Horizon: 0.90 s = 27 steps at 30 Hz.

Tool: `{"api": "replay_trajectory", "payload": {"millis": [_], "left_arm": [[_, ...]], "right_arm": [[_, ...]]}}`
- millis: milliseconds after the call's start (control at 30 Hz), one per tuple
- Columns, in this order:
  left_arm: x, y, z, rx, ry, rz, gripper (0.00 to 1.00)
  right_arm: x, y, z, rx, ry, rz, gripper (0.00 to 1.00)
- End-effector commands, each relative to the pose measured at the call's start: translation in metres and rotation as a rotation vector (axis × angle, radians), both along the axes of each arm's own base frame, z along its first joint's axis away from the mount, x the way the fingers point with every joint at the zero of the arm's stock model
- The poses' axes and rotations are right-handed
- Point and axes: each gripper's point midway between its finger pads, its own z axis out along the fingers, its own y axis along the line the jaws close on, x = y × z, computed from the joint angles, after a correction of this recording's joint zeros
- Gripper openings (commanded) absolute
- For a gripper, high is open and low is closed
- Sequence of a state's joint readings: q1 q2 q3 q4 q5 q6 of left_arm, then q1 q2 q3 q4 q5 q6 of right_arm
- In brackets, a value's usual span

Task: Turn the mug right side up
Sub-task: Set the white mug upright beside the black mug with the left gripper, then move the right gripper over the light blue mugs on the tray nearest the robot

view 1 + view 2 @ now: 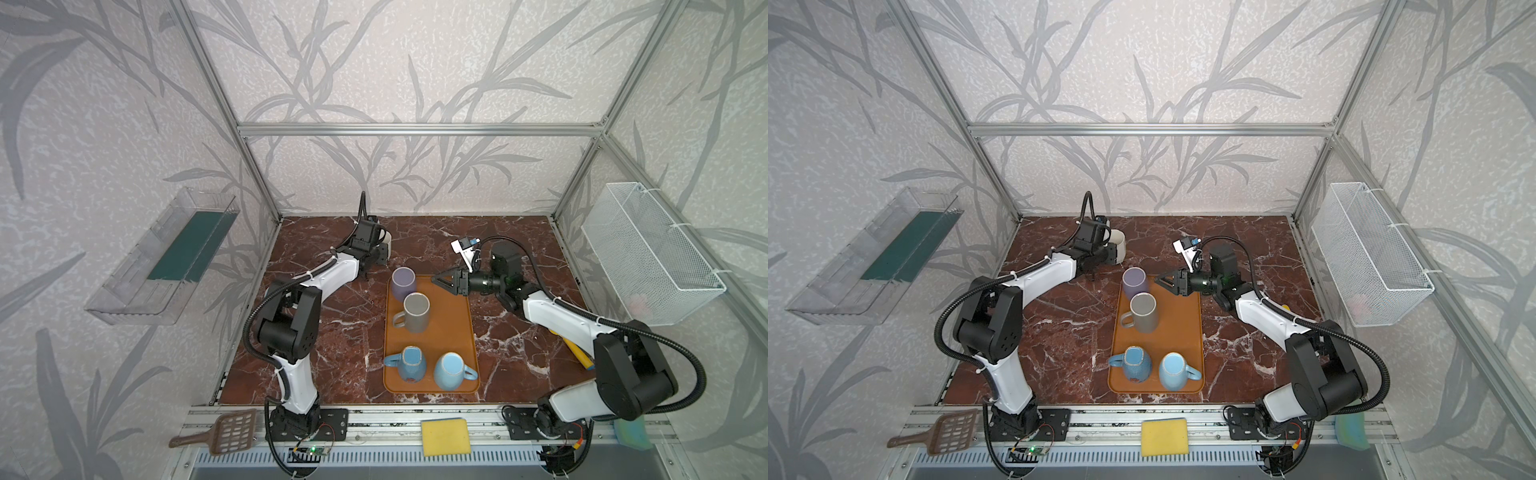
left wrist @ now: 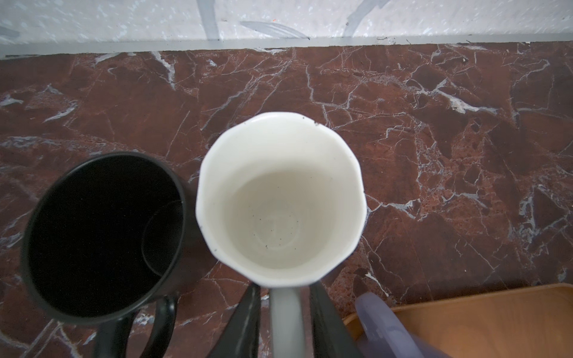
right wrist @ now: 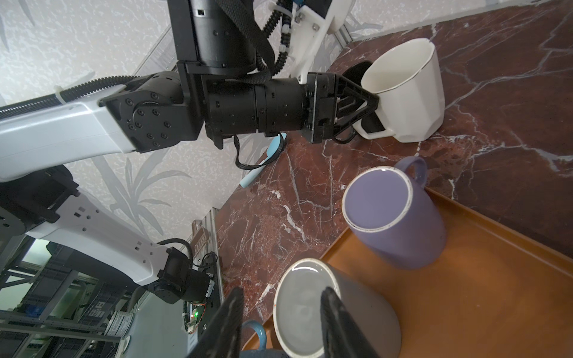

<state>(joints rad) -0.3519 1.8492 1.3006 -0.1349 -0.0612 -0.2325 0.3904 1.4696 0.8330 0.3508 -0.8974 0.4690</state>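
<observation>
On the left wall hung a clear plastic shelf [image 1: 137,286], and a brown slotted scoop [image 1: 226,432] lay on the front rail. The left claw [image 2: 285,297] was part open around the handle of the white mug [image 2: 279,201], which stood mouth up on the red marble table [image 1: 332,332], beyond the far left corner of the tray. Only the left wrist view clearly showed its speckled inside and the glossy black mug [image 2: 102,235] just beside it, also mouth up. In both top views the wrist hid the black mug, and the white one peeked out only partly [image 1: 1119,243]. The right wrist view showed what the others did not: the white mug had flat facets and a thin dark line on the rim. On the smooth orange tray [image 1: 453,332] the purple mug [image 1: 404,282] and the grey mug [image 1: 417,311] stood bottom up, with unglazed foot rings, and two blue mugs [image 1: 409,363] stood nearer the front. The right claw [image 1: 441,279] hung released and empty above the far right corner of the tray. A yellow tool [image 1: 577,353] was mostly covered by the right arm, so I could not name it. A white wire basket [image 1: 648,257] hung on the right wall.
</observation>
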Motion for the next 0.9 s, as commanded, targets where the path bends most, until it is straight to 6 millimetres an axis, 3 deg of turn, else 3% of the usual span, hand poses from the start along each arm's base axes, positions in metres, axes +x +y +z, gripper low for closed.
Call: {"api": "replay_trajectory", "payload": {"millis": [0,867], "left_arm": [[-0.007,-0.001,0.015,-0.021,-0.024,0.004,0.30],[-0.022,0.000,0.040,-0.038,-0.084,-0.032,0.31]], "right_arm": [[-0.001,-0.001,0.008,0.003,-0.029,0.008,0.42],[-0.009,-0.007,0.000,-0.076,-0.019,0.010,0.43]]}}
